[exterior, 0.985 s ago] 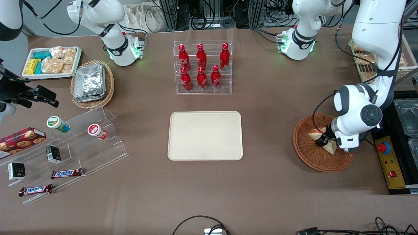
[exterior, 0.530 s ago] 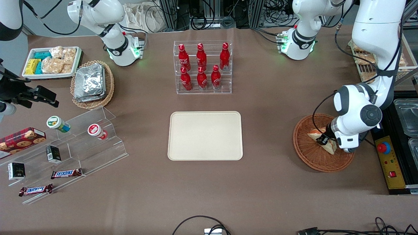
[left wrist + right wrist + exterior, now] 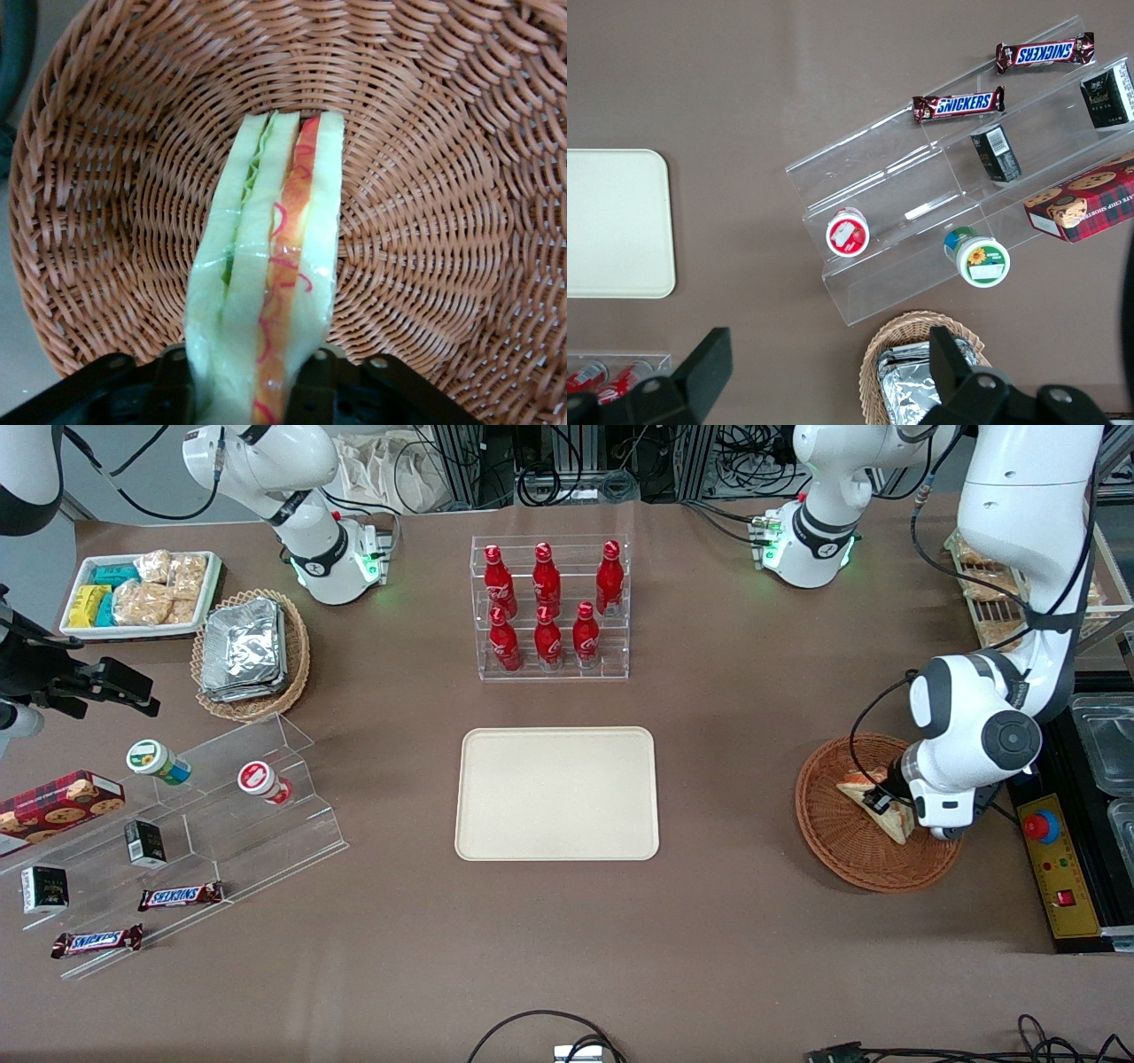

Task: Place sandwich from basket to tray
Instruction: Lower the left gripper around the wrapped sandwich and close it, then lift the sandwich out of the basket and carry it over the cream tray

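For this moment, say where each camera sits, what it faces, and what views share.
Front view: high, facing both arms; shows tray, gripper at sandwich in basket.
Left wrist view: on working arm, looking into basket; fingers flank sandwich.
Right wrist view: on parked arm, looking down; own fingers, tray.
Shared: sandwich, basket; tray.

Left arm: glossy white rounded links, grey joint bands, black round cap, black cable; gripper black, over basket.
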